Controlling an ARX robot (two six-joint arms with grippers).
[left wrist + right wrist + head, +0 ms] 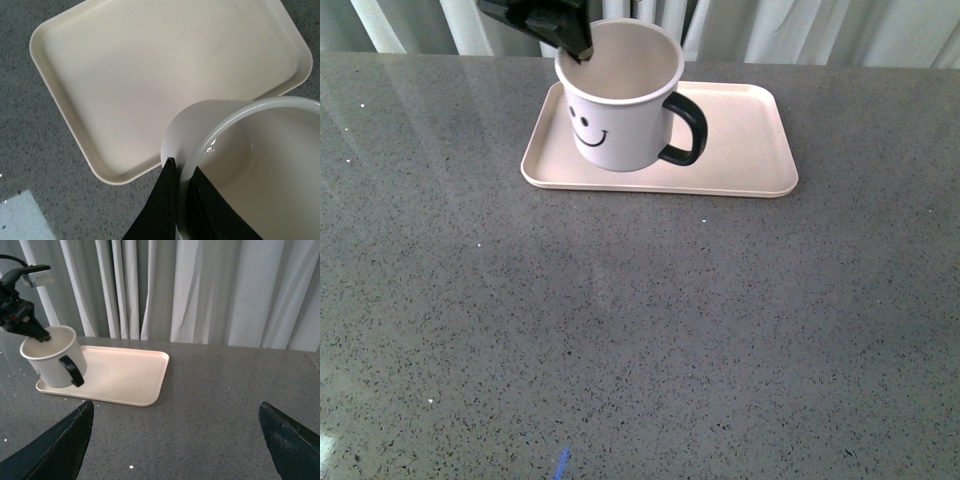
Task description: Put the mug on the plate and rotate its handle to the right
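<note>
Grey tabletop (640, 330); mug (620, 110) upright in the air above pink plate (750, 150), handle (688, 128) right; left hand (183, 170) seemingly gripping it; right hand (175, 407) spread wide.

My left gripper (41, 333) is matte black, a grey camera box (38, 275) and black cable (12, 259) above it; right fingers (55, 450) are black wedges.

Front head-on, left wrist close overhead, right wrist distant; common plate (745, 135).

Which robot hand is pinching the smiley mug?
The left gripper: its black fingers clamp the rim of the mug, one inside, one outside. The right gripper hangs wide open over the table, touching nothing.
</note>
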